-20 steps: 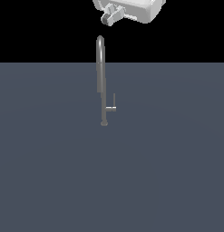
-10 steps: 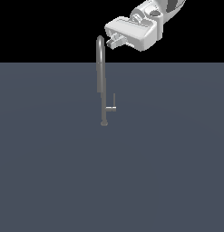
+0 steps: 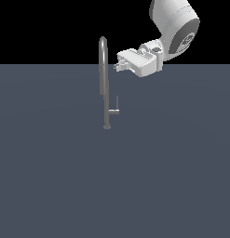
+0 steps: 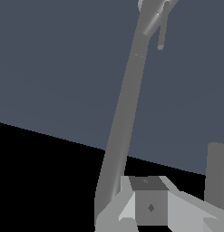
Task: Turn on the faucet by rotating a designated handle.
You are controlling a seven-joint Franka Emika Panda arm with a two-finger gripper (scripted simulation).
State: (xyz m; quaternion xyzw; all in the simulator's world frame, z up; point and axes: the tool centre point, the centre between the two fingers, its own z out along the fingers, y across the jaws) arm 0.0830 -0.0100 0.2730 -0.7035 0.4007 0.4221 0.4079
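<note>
The white Panda arm (image 3: 174, 28) enters from the upper corner on the exterior view's right, its thick rounded link with a grey band angling down to a narrower white wrist (image 3: 153, 52). From that wrist the boxy white end effector (image 3: 117, 67) lies almost level, its tips toward the exterior view's left. In the wrist view both pale grey fingers show close to the camera, coming in from left and right with a dark patch where they meet, and the two fingers stand closed together.
</note>
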